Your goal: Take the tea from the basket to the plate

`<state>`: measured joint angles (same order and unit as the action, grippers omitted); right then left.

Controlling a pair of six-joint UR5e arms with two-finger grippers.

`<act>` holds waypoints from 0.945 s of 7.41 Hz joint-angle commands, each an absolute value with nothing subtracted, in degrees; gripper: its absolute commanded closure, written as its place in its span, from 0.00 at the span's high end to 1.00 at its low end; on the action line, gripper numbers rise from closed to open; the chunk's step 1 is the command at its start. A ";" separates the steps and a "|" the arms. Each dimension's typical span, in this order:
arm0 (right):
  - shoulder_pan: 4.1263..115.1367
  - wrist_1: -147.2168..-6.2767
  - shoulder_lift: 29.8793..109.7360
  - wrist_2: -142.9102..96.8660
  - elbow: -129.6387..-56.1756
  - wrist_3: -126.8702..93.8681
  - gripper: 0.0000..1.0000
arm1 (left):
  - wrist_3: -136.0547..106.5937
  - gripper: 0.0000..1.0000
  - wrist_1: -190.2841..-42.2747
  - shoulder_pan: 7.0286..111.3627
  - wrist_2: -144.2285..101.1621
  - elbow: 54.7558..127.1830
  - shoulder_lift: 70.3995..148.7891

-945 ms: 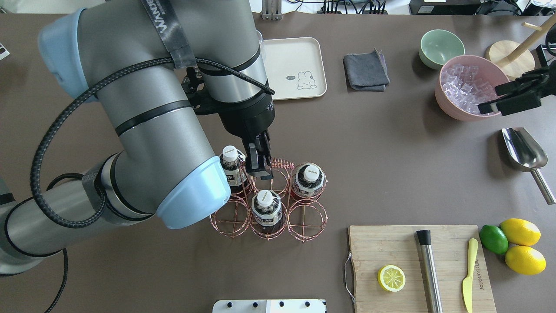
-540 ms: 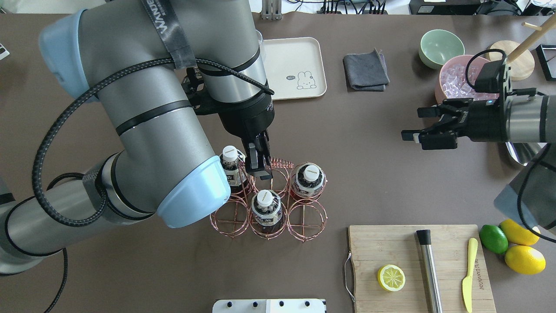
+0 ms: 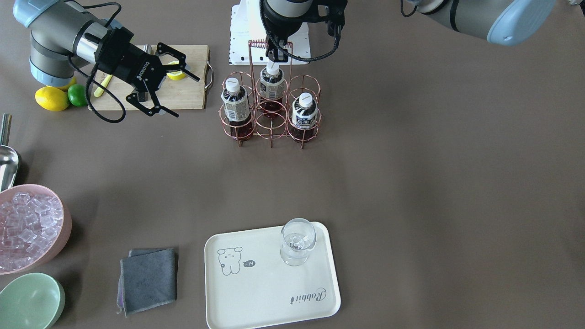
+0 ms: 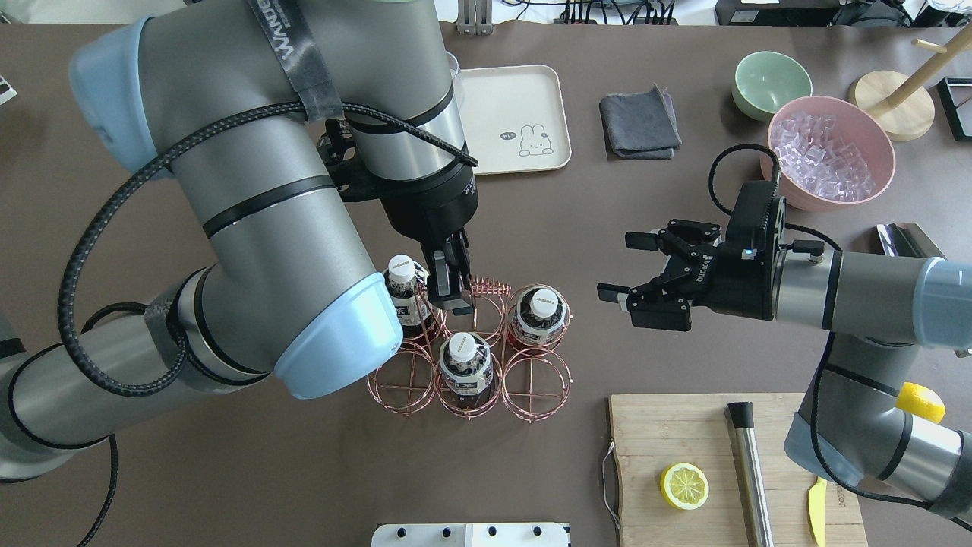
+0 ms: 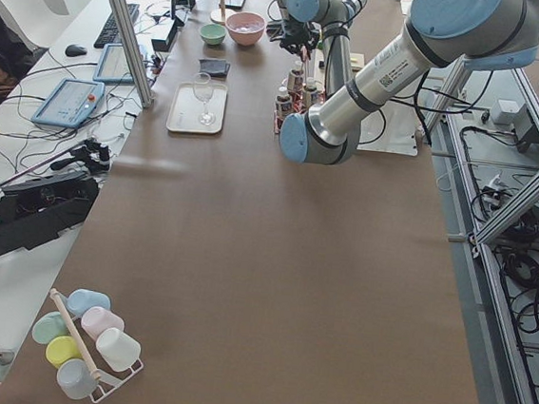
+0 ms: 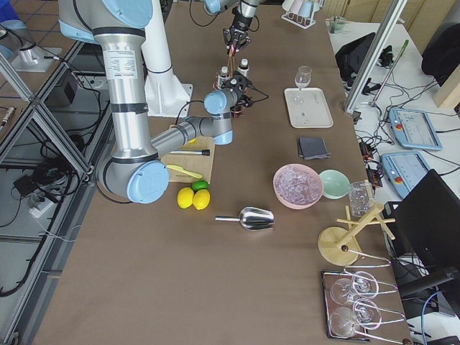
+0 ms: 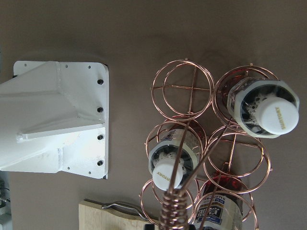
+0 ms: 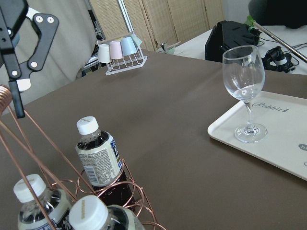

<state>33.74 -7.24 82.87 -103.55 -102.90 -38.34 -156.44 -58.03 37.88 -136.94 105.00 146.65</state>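
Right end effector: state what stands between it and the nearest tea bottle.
Only bare table lies between the open right end effector and that tea bottle; the basket rings its lower body, cap clear above.

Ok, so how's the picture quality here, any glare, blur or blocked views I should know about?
Front-facing view: even light, soft shadows, tea bottles crisp. Overhead view: sharp, but the left arm blocks much of the left half. Right wrist view: nearest bottle cap at the bottom edge looks soft; the glass carries bright highlights.
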 commanded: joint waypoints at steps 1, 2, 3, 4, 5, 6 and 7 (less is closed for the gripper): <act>30.76 -7.03 81.83 -96.09 -103.36 -23.71 1.00 | -156.45 0.00 -57.92 37.88 -136.93 105.20 146.60; 30.24 -7.03 81.74 -92.24 -103.62 -17.03 1.00 | -156.45 0.00 -57.92 37.88 -136.93 105.12 146.60; 28.06 -4.86 81.65 -90.98 -103.62 -16.27 1.00 | -156.45 0.00 -57.92 37.97 -136.93 105.20 146.51; 23.77 -3.62 81.39 -86.36 -103.45 -16.26 1.00 | -156.45 0.00 -57.83 38.14 -136.93 105.21 146.43; 19.99 -3.60 80.69 -82.31 -103.97 -16.17 1.00 | -156.45 0.00 -56.35 38.06 -136.93 105.55 146.60; 19.17 -3.60 80.42 -81.92 -104.15 -16.17 1.00 | -156.45 0.00 -56.16 38.06 -136.93 105.64 146.60; 18.73 -3.69 80.33 -81.83 -104.15 -16.17 1.00 | -156.45 0.00 -56.08 38.14 -136.93 105.56 146.51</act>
<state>20.59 -3.74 80.70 -83.24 -103.97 -16.27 -156.45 -56.53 38.07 -136.94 105.53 146.57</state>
